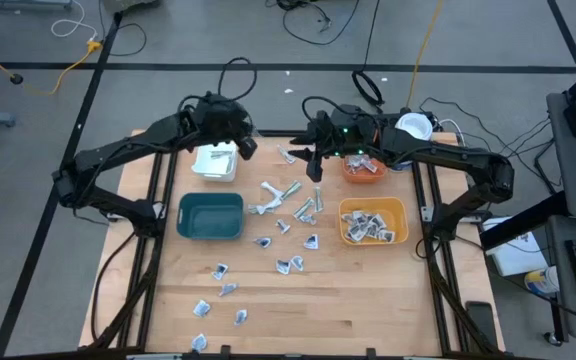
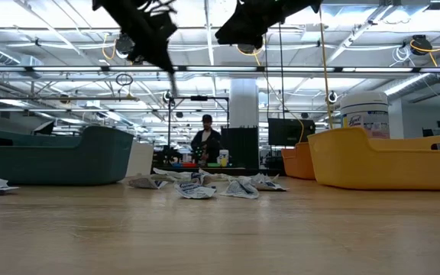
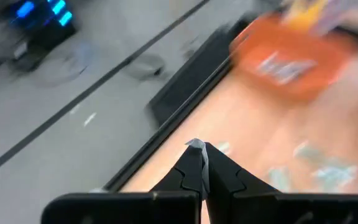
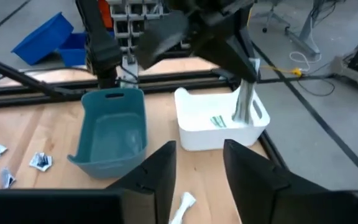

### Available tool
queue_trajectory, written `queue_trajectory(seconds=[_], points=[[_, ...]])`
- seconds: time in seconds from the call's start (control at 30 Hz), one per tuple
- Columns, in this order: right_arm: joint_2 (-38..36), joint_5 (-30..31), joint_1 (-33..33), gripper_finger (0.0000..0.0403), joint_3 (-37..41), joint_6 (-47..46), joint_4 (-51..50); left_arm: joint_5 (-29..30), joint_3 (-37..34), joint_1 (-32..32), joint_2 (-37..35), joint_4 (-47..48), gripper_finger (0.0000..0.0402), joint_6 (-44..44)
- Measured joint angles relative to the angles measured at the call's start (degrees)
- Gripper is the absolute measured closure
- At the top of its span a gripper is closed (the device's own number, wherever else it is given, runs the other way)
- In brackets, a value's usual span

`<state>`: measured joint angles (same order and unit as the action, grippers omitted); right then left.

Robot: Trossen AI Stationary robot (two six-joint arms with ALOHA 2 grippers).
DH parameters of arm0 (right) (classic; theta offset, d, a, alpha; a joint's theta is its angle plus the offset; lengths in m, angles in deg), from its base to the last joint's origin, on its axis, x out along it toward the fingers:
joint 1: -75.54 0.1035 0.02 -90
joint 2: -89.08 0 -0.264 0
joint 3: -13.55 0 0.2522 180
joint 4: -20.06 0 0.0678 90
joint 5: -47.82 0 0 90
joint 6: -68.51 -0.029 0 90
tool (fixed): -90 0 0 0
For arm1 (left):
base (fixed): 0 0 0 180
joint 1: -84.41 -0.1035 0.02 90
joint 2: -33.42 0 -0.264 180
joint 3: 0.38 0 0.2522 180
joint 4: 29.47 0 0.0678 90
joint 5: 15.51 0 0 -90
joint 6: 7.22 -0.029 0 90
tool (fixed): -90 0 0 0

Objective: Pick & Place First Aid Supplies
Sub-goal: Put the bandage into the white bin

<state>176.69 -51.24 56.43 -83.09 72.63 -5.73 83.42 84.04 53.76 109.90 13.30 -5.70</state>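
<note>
- Left gripper (image 1: 249, 146) — we find it raised above the white bin (image 1: 215, 163) at the table's far left. Its fingers (image 3: 188, 171) are pressed together, pinching a narrow wrapped strip (image 3: 197, 148) whose pale tip shows just past the fingertips; the right wrist view shows the same strip (image 4: 246, 99) hanging down over the white bin's far corner.
- White bin — we see a few narrow wrapped strips lying inside it.
- Teal bin (image 1: 210, 216) — it sits just in front of the white bin, on the table's left half; it is empty.
- Loose first aid supplies (image 1: 286, 200) — we count many small flat packets and strips scattered on the wooden table (image 1: 368, 300) between the bins, with more towards the near left edge (image 1: 218, 290).
- Right gripper (image 1: 317, 172) — held above the table's far middle, near the orange bin. Its fingers (image 4: 157, 174) stand spread and hold nothing, with a loose strip (image 4: 182, 208) on the table below the gap.
- Orange bin (image 1: 364, 168) — at the far right, with packets in it.
- Yellow bin (image 1: 373, 222) — in front of the orange bin, holding a pile of packets.
- Round white-lidded tub (image 1: 414, 126) — beyond the orange bin, at the table's far right corner.
</note>
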Motion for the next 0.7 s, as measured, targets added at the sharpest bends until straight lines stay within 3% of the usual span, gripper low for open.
queue_trajectory(seconds=[0.13,0.27,0.5,0.7], points=[[0.02,-0.02,0.09,0.026,0.02,0.0,0.19,6.22,0.0,-2.39,0.49,7.95,0.04,2.24],[0.01,-0.04,0.09,0.026,0.02,0.0,0.27,8.87,-0.04,-5.1,2.34,15.53,0.0401,5.8],[0.01,-0.04,0.09,0.0263,0.02,0.0,0.81,8.81,0.03,-9.53,8.93,22.76,0.0401,12.55],[0.01,-0.17,0.09,0.0267,0.02,0.0,0.85,3.07,0.0,-12.76,15.89,23.86,0.0401,13.26]])
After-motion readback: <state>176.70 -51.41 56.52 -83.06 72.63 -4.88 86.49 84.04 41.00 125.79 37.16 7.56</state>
